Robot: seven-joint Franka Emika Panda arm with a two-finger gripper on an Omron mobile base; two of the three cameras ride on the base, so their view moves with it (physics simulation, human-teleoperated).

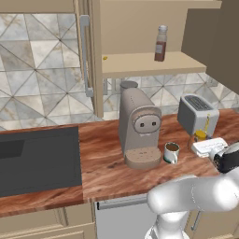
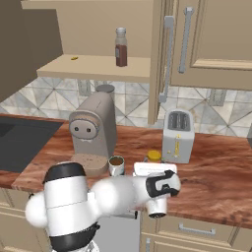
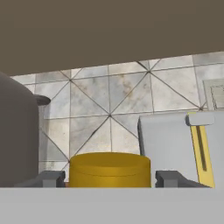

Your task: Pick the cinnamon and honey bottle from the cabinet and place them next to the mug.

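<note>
On the table beside the mug (image 2: 116, 165), the honey bottle (image 3: 110, 169) sits between the hand's (image 3: 109, 178) spread fingers, seemingly delivered; the cinnamon (image 2: 121, 47) waits in the cabinet (image 2: 93, 66).

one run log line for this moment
gripper: open, astride squat yellow-lidded honey jar on counter | slim brown cinnamon shaker: on cabinet shelf | white mug: beside jar

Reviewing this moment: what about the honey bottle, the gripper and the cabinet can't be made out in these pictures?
- Squat orange honey bottle with yellow lid: its body is covered by the hand's own grey body in the hand view and hidden behind the white hand in both base views.
- Two-finger gripper: the jaws stand either side of the lid; contact can't be told.
- Tan wooden cabinet: its top is cut off in both base views.
</note>
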